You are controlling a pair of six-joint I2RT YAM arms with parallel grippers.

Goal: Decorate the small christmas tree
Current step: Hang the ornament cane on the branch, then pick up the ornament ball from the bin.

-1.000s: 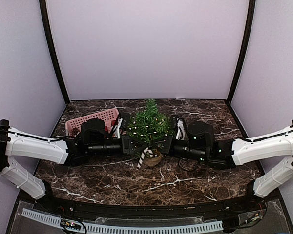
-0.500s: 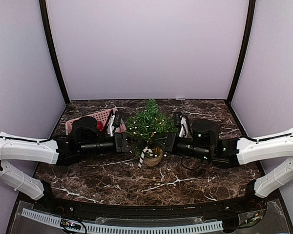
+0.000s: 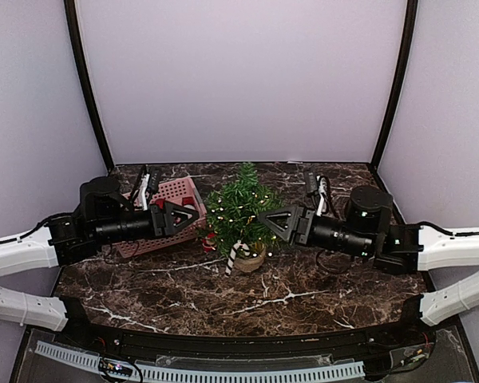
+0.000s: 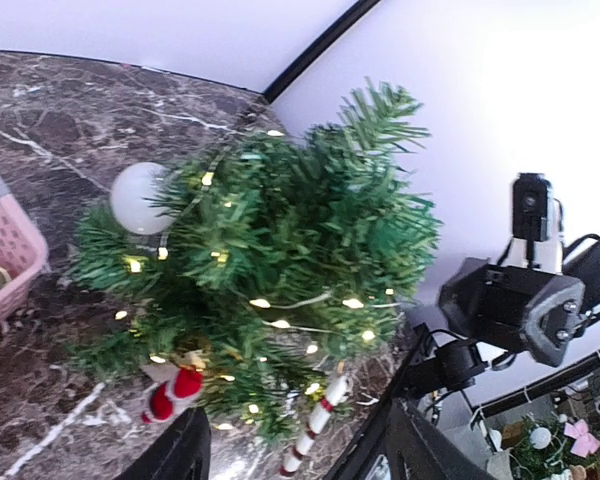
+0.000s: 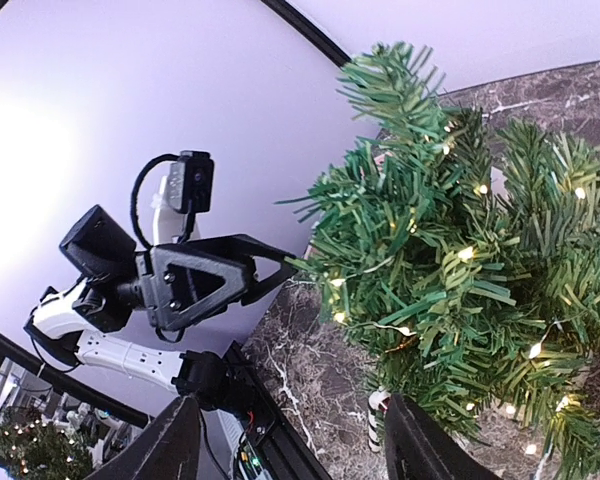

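At bench (image 3: 319,297) centre: small christmas tree (image 3: 241,209), upright in its tan pot (image 3: 252,261), just right of the pink basket (image 3: 178,190).

Already on the tree:
- string of lights (image 4: 265,302), lit
- candy cane (image 3: 235,257), hanging low at the front
- santa figure (image 3: 208,239), low on the left side
- white ball (image 4: 138,197), on an outer branch (left wrist view)

Left hand (image 3: 198,217): level with the tree's left flank, at the basket's near right corner, fingers wide, nothing between them. Right hand (image 3: 262,221): at the right flank, tips close to the foliage, fingers wide, also empty. From above I cannot tell whether either tip brushes the needles.

Judgement: a gap between ornaments. Both hands are free and nothing is in transit.

Next move, as I read it:
- Fetch another piece from the basket; the left hand is nearer.
- Basket contents are mostly hidden under the left arm, with only a gold glint at its edge in the left wrist view.
- Clear the branches before swinging over.
- Hang the piece on the barer upper or right side.
- Keep off the light wire, since the tree looks light enough to tip.
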